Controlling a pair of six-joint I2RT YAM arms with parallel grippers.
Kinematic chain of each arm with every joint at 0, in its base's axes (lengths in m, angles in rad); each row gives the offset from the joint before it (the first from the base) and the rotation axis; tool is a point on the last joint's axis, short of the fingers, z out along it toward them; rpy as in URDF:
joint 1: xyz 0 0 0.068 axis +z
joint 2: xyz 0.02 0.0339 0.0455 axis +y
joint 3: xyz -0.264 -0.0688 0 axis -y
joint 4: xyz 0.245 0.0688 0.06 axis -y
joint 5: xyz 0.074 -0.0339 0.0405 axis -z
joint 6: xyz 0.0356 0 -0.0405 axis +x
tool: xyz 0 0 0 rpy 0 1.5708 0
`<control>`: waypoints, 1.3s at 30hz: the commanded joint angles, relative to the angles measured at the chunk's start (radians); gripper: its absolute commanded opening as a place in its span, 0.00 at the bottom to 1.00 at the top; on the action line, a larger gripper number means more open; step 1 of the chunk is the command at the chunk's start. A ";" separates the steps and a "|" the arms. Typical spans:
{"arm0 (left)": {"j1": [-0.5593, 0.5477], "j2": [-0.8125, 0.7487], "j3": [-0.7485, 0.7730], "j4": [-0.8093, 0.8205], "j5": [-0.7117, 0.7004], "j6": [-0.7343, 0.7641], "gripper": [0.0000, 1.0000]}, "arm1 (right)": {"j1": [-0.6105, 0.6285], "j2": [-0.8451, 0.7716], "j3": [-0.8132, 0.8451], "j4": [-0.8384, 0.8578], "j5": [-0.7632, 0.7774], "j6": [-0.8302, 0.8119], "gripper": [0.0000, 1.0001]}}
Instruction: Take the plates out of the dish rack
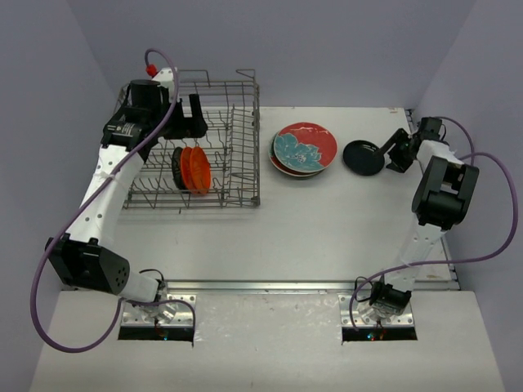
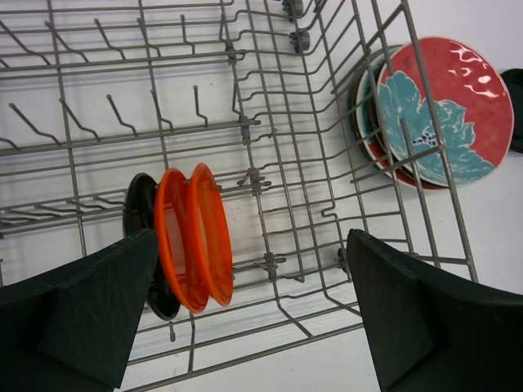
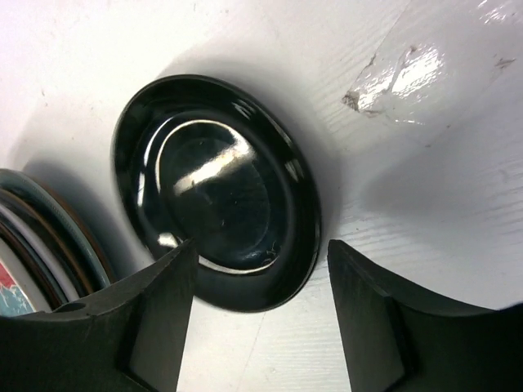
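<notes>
Only the top view took in the whole dish rack [image 1: 243, 155] and, beside it, the red-topped stack [image 1: 304, 149], whose lower rims barely showed. The right gripper [image 3: 261, 249] stood open over a small black plate [image 3: 216, 188]; the left gripper [image 2: 252, 245] hung open above two orange plates [image 2: 196, 237] in the rack.

We see a white table [image 1: 327, 220] with three things resting on its far half. At the left stands the grey wire dish rack [image 1: 256, 147], its base on the tabletop. Just beside its right wall lies a stack of plates [image 1: 304, 149], the red one with the teal flower uppermost. Right of that, across a narrow gap, a small black plate [image 1: 363, 157] lies flat, face up. Near it the white surface bears a shiny scuffed patch [image 3: 384, 77].
</notes>
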 commanded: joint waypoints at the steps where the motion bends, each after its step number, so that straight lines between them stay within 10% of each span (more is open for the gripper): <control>1: 0.035 -0.046 -0.009 -0.009 -0.064 0.001 0.92 | 0.006 -0.051 0.059 -0.074 0.064 -0.086 0.70; 17: 0.075 -0.016 -0.164 -0.046 -0.182 0.030 0.44 | 0.273 -0.585 -0.218 -0.010 0.239 -0.384 0.92; 39: 0.087 0.172 -0.177 -0.002 -0.298 0.038 0.29 | 0.300 -0.894 -0.355 -0.020 0.099 -0.429 0.98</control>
